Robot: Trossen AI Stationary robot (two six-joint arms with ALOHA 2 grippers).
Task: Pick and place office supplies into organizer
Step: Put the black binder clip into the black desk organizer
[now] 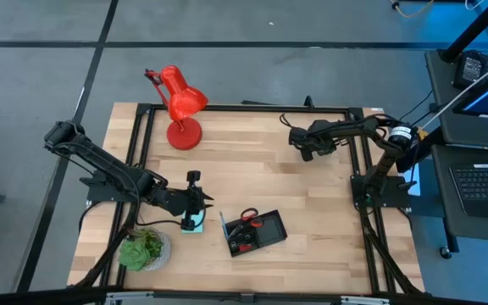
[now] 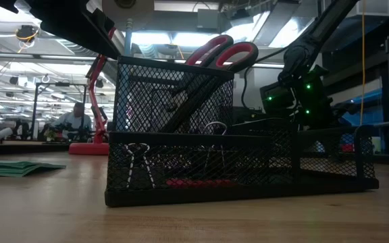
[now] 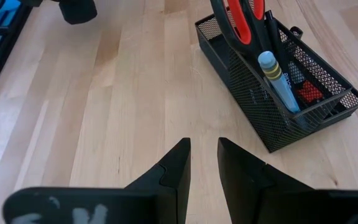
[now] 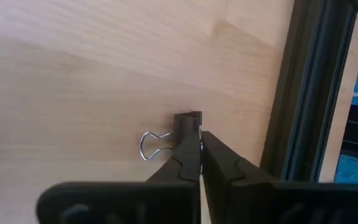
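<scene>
Right gripper (image 4: 199,144) sits at the far right of the table (image 1: 312,186), low over the wood beside the black frame rail (image 4: 309,93). Its fingers are pressed together, and their tips meet at the black body of a binder clip (image 4: 186,124). The clip lies on the wood with its wire loop (image 4: 152,145) pointing away from the rail. Whether the tips actually pinch the clip body or only touch it cannot be told from the wrist view.

Left gripper (image 3: 202,155) hangs over the near left part of the table, fingers a little apart with bare wood showing between them, holding nothing. In the high view it is just above a light blue notepad (image 1: 192,224), which lies flat near the potted plant (image 1: 145,249).

Organizer (image 1: 257,230): black mesh tray, near centre of the table, well apart from the right gripper. Its taller compartment holds red-handled scissors (image 3: 241,22), handles up, a light blue pen (image 3: 277,79) leaning beside them, and a black pen (image 3: 271,28). The lower compartment holds a small red piece (image 3: 309,92), and the low view shows binder clips (image 2: 139,162) behind the mesh.

Red desk lamp (image 1: 179,106) stands at the far left of the table.
</scene>
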